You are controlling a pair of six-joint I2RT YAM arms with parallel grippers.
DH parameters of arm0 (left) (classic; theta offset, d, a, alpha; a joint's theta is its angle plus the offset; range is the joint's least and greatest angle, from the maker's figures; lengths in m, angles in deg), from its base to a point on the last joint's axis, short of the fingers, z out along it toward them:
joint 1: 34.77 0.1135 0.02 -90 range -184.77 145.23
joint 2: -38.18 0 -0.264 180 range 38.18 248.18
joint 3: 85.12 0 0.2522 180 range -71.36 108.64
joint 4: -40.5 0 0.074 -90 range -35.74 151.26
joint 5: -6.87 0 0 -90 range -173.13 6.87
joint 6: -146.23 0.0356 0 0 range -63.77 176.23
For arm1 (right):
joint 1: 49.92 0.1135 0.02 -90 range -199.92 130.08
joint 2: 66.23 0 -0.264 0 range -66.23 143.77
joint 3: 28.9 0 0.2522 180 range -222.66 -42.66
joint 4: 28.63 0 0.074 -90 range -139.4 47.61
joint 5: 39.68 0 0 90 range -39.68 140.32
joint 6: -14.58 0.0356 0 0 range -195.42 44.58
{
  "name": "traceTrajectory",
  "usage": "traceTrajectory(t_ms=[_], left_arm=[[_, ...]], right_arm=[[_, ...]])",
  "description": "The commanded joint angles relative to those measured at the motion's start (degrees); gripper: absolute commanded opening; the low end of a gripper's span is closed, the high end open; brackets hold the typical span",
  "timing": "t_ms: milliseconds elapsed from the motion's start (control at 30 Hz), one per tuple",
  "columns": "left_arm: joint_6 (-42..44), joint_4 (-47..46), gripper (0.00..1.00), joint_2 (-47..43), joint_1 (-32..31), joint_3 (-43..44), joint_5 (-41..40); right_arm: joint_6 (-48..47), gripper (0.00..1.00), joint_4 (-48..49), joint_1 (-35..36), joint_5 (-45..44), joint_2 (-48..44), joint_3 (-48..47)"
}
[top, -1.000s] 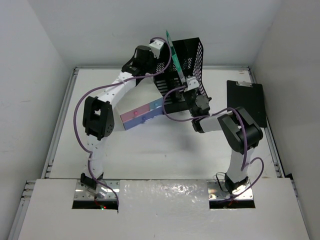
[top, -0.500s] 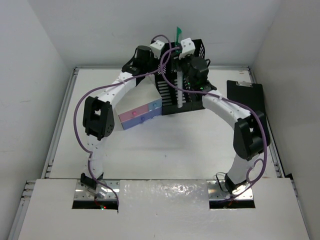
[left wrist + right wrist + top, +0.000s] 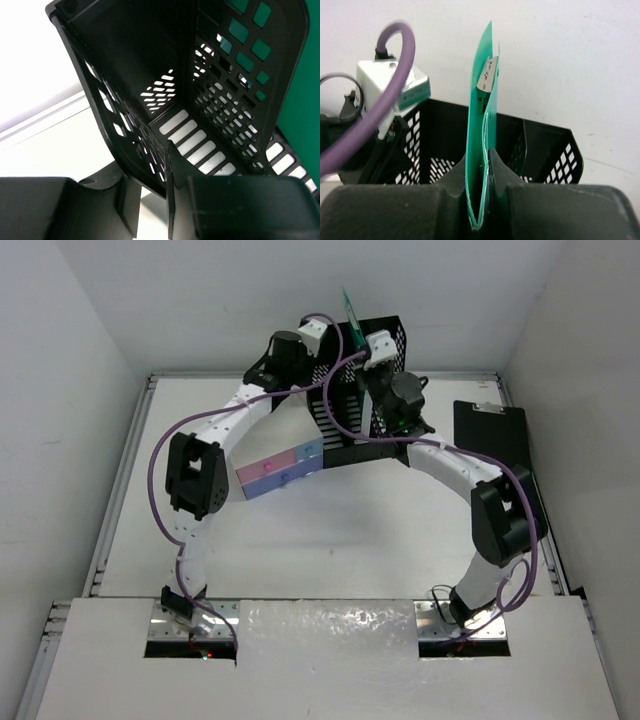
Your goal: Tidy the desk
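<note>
Top view: the desk (image 3: 330, 540) lies beneath both arms, rigid, nothing to grasp; mesh rack (image 3: 390, 340) at 12 o'clock, drawer box (image 3: 283, 468) at 11, black clipboard (image 3: 492, 445) at 2. Left wrist: left gripper (image 3: 150, 195) appears clamped on the rack wall. Right wrist: right gripper (image 3: 484, 170) pinches the lower edge of 1 thin, stiff green clipboard (image 3: 480, 100); rack dividers could obstruct it.

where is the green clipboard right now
In the top view, the green clipboard is at the far centre of the desk. It stands on edge, pinched in the right gripper, and rises above the black mesh file rack.
</note>
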Motion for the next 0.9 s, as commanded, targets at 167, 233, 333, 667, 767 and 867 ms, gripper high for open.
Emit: traceTrajectory(t_ms=[167,233,333,667,767,867], left_arm=[[2.03,-0.49,0.00,0.54,-0.51,1.65,2.86],[2.03,-0.49,0.00,0.54,-0.51,1.74,2.78],[2.20,-0.22,0.00,0.46,-0.51,1.57,2.78],[2.11,0.65,0.61,0.02,-0.51,1.74,2.34],[2.11,0.92,0.74,-0.42,-0.51,1.74,1.64],[2.11,0.92,0.91,-0.69,-0.51,2.53,1.11]], right_arm=[[-3.12,0.00,25.88,-0.27,1.59,1.10,5.85],[-2.77,0.00,26.93,-0.27,1.50,1.63,8.04],[-1.19,0.00,26.42,-0.27,0.97,1.72,12.00],[0.90,0.84,-18.45,-1.41,-5.26,-13.99,7.80],[11.25,0.90,-39.72,-9.73,0.06,-18.75,0.17],[22.08,0.88,-49.60,-27.53,8.78,-19.81,0.48]])
